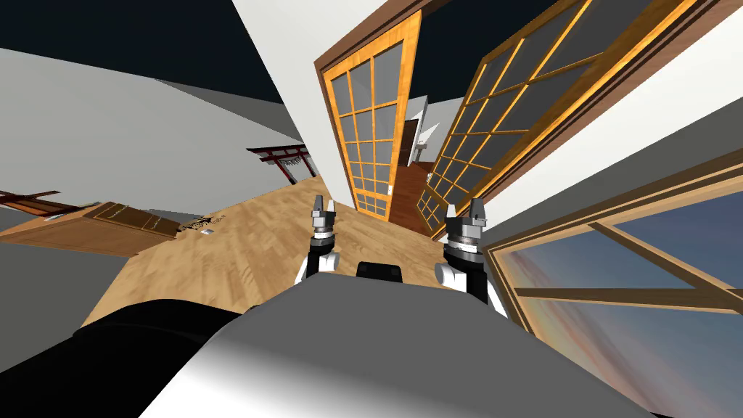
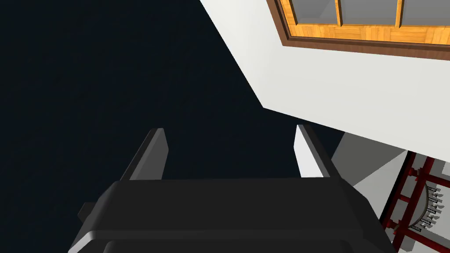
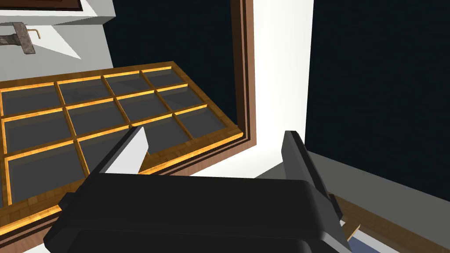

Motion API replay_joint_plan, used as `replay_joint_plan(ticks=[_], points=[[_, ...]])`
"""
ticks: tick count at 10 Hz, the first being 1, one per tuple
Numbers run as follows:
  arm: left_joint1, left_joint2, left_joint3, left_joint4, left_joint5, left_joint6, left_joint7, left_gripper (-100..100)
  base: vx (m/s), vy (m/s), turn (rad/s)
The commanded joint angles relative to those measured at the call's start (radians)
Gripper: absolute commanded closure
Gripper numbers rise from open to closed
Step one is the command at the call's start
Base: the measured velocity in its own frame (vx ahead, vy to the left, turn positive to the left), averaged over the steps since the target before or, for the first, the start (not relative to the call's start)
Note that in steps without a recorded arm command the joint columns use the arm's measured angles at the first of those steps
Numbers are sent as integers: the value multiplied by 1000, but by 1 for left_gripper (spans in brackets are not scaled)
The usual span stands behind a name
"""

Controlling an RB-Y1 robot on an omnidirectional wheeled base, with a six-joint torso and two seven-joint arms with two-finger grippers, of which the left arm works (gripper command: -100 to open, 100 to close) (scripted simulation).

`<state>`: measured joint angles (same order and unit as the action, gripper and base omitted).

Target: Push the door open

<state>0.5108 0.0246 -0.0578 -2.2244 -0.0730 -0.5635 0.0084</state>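
Ahead, my left tool (image 1: 324,205) and right tool (image 1: 464,210) both stand spread, holding nothing. The paned door (image 1: 508,123) is cut off at the top, and the room behind is mostly hidden.

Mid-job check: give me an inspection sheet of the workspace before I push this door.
Surface: wooden floor runs up to the doorway.
Job's things: left door leaf and right door leaf, orange lattice with grey panes, stand apart; a room shows through the gap.
Clutter: small object on the floor by the wooden cabinet, too small to identify.
Grippers: left pincer open; right pincer open; both short of the door leaves, holding nothing.
Cables: nothing seen.
Surroundings: cabinet and red rack to my left, window to my right.
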Motion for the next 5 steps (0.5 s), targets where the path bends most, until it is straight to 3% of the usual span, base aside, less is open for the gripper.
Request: replay_joint_plan(ticks=[1, 5], points=[[-11, 7, -1, 31, 12, -7, 25, -100, -1, 15, -118], [-36, 18, -2, 99, 39, -21, 79, -100, 115, 0, -82]])
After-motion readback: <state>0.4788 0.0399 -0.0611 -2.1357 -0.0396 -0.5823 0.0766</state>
